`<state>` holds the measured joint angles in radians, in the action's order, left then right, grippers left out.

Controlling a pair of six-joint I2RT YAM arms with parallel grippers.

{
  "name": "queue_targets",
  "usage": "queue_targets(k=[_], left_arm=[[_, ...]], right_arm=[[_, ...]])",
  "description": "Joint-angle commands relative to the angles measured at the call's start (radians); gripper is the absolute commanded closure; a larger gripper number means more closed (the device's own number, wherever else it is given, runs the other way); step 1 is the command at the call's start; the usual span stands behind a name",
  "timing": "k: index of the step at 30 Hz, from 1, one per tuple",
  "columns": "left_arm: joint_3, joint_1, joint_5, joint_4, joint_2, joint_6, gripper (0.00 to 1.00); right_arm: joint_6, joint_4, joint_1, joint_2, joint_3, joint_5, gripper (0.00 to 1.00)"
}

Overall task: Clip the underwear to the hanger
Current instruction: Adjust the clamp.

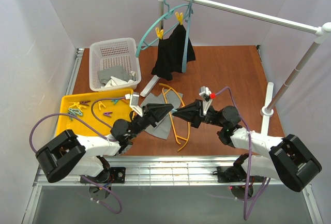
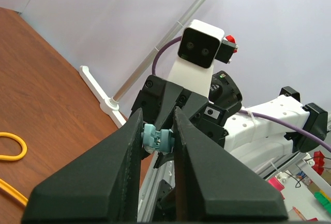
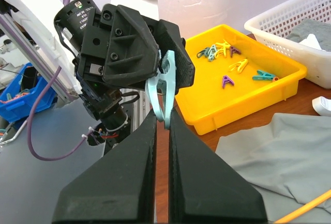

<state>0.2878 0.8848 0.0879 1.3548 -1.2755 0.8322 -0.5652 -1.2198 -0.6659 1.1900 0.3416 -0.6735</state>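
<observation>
The grey underwear (image 1: 158,127) lies flat on the brown table under my left gripper; it also shows in the right wrist view (image 3: 279,157). The yellow-orange hanger (image 1: 182,131) lies on the table beside and partly over it. My left gripper (image 1: 169,110) is shut on a teal clip (image 2: 158,137) and holds it above the table. My right gripper (image 1: 177,113) meets it tip to tip. In the right wrist view its fingers are closed on the lower ends of the clip (image 3: 164,97).
A yellow tray (image 1: 70,123) with several coloured clips sits at the left. A white basket (image 1: 115,63) holding grey cloth stands behind it. A white rack rail (image 1: 243,12) carries a teal hanger with a black garment (image 1: 173,53). The rack's post base (image 1: 266,111) is at the right.
</observation>
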Motion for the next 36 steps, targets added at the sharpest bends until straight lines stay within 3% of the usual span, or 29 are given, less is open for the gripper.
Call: queue_targets(k=[1,5,7,8,12,17,36], left_arm=[[-0.035,-0.001,-0.008,0.346,0.005,-0.034,0.85],[-0.024,-0.001,-0.01,0.346,-0.024,-0.05,0.87],[-0.009,-0.001,-0.005,0.348,-0.042,-0.054,0.87],[-0.004,-0.001,0.001,0.348,-0.045,-0.068,0.88],[0.008,-0.001,0.004,0.348,-0.054,-0.076,0.9],[0.013,-0.001,0.004,0.346,-0.071,-0.059,0.9],[-0.01,-0.001,0.039,0.349,-0.007,-0.053,0.93]], right_arm=[[0.041,-0.044,0.017,-0.055,0.007,0.08,0.99],[0.024,-0.037,0.015,-0.049,0.031,0.032,0.99],[0.011,-0.037,0.014,-0.03,0.043,-0.004,0.94],[0.013,-0.037,0.015,-0.024,0.046,-0.008,0.82],[0.019,-0.032,0.015,-0.026,0.045,-0.017,0.57],[0.056,0.029,0.015,-0.055,0.06,-0.052,0.39],[0.074,0.085,0.015,0.066,0.117,-0.074,0.45]])
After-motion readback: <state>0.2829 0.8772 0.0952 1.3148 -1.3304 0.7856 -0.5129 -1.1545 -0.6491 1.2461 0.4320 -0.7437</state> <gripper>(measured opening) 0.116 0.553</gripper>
